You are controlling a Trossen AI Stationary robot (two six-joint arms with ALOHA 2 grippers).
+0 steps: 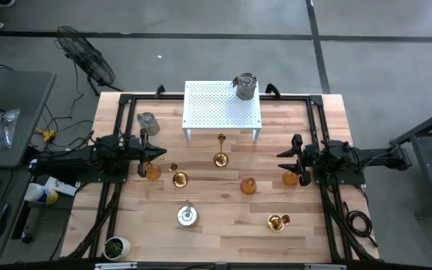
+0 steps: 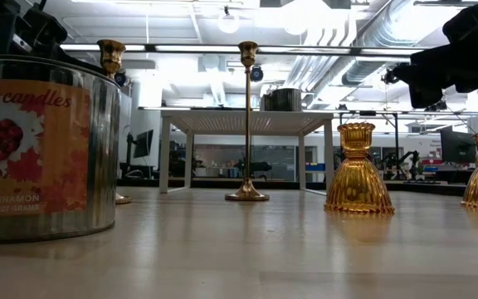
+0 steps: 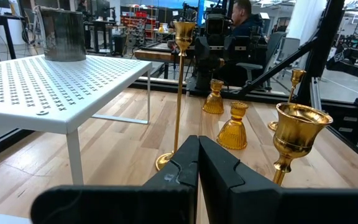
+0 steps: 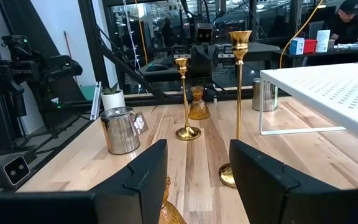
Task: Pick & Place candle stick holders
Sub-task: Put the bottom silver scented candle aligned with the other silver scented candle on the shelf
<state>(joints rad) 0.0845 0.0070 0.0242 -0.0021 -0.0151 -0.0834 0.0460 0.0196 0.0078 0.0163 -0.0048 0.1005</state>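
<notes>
Candle tin (image 2: 40,149) cut off at low view's left edge; amber holder (image 4: 169,208) mostly hidden behind right end effector (image 4: 197,180)

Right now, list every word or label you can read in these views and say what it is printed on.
"...ted candles", cut off at the left: orange label of the silver candle tin, above a red heart.
"CINNAMON": same label, lower edge.
"... / 227 GRAMS": bottom line, partly cut off.
Small containers on the far desk: print too small to read.
</notes>
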